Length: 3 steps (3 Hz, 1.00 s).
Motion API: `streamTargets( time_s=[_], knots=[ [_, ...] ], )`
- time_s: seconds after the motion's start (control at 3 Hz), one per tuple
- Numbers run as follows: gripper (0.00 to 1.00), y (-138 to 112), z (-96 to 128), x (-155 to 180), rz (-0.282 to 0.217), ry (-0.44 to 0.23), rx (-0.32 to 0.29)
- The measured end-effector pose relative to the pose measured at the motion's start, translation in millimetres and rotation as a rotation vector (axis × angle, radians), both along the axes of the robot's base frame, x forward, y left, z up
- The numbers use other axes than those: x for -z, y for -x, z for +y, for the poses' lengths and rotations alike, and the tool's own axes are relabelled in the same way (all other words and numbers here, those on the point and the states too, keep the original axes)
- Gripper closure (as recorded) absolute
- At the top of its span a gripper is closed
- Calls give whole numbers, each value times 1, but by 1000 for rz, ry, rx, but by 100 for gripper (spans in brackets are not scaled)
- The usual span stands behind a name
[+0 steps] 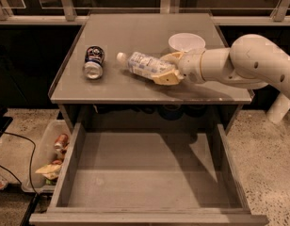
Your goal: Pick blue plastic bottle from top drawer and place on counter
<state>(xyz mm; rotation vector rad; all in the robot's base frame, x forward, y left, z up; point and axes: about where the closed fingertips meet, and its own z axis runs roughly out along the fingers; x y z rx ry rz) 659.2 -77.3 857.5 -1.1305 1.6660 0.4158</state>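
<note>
The gripper (167,72) is letting go of the blue plastic bottle's base, leaving it cap-left on the counter (135,32). The top drawer (145,178) hangs open nearby.

Dim, warm and brownish all round, near black beyond the counter (135,32) at the back and left. Lit from above: flat, even grey across the counter top, brightest on the white arm (248,62) and the pale cup (186,42). Soft sheen along the arm's shell, a small glint on the can (93,62). Gripper (160,69) over the counter's right half, jaws opening round the end of the blue plastic bottle (144,63), throwing a short dark shadow toward the front edge. Deep shade under the counter's lip, spilling onto the back of the top drawer (69,171). Slanted arm shadow across the right side of the drawer floor.
</note>
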Motion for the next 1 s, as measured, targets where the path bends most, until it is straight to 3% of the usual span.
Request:
streamTargets(
  time_s=[0.33, 0.67, 1.0],
  knots=[
    [14, 0, 0, 0, 0, 0, 0],
    [0, 0, 0, 0, 0, 0, 0],
    [0, 0, 0, 0, 0, 0, 0]
  ],
)
